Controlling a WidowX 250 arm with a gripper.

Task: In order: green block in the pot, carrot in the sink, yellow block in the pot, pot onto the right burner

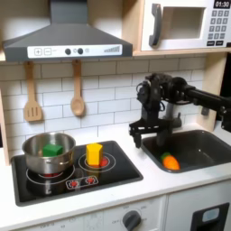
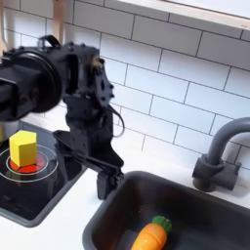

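Green block [image 1: 53,149] already in pot [image 1: 36,155], pot on burner at first exterior view's left. Carrot [image 1: 170,162] lies in sink [image 1: 209,146]. Likely next: yellow block [image 1: 94,152], standing upright on right burner [image 1: 106,162].

Gripper [image 1: 142,133] hangs over desk strip between cooktop and sink, carrying nothing; jaw spread hard to read, cannot tell. Yellow block lies to gripper's left in first exterior view, slightly nearer, apart. In second exterior view, block [image 2: 23,148] likewise left of gripper [image 2: 105,174].

green block [image 1: 53,149]: held in pot [image 1: 32,149], on left ring in the first exterior view | yellow block [image 1: 94,153]: set on right burner [image 1: 106,163] | carrot [image 1: 170,162]: laid in sink [image 1: 203,143], right of cooktop [image 1: 77,185]
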